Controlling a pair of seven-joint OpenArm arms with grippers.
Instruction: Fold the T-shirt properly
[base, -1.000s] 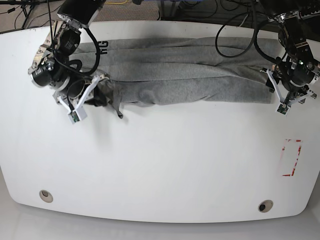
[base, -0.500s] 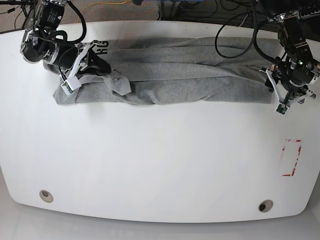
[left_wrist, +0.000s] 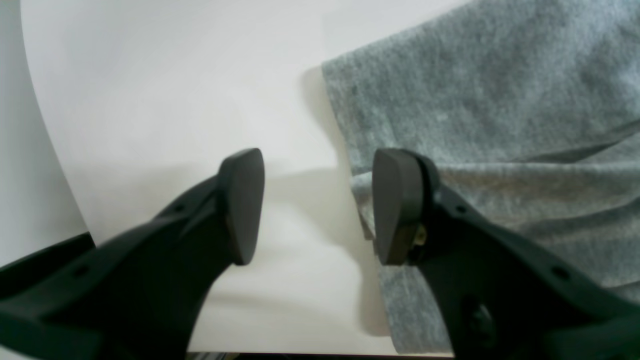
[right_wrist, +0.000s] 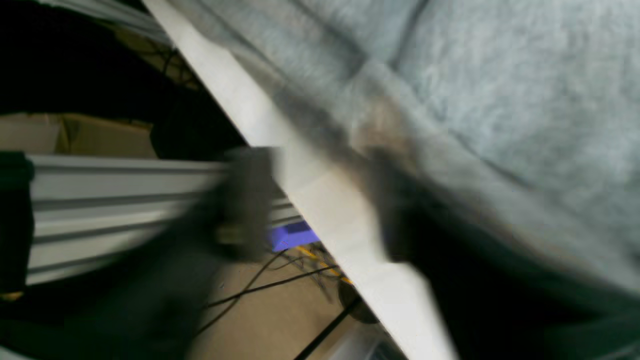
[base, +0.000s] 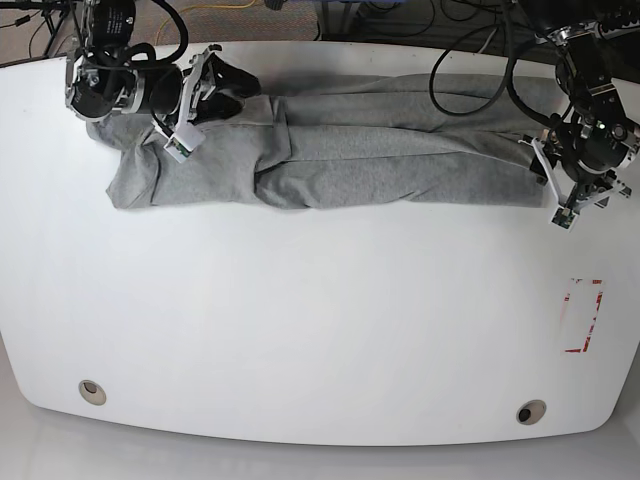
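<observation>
The heather-grey T-shirt (base: 330, 150) lies as a long folded band across the far half of the white table (base: 320, 330), its ends near each arm. The left gripper (left_wrist: 315, 205) hangs at the band's end by the table's edge, jaws apart with nothing between them; one finger (left_wrist: 395, 205) sits over the cloth's hem, the other over bare table. The right gripper (base: 200, 100) rests over the opposite end; its wrist view is blurred, and the jaws look parted with no cloth pinched
</observation>
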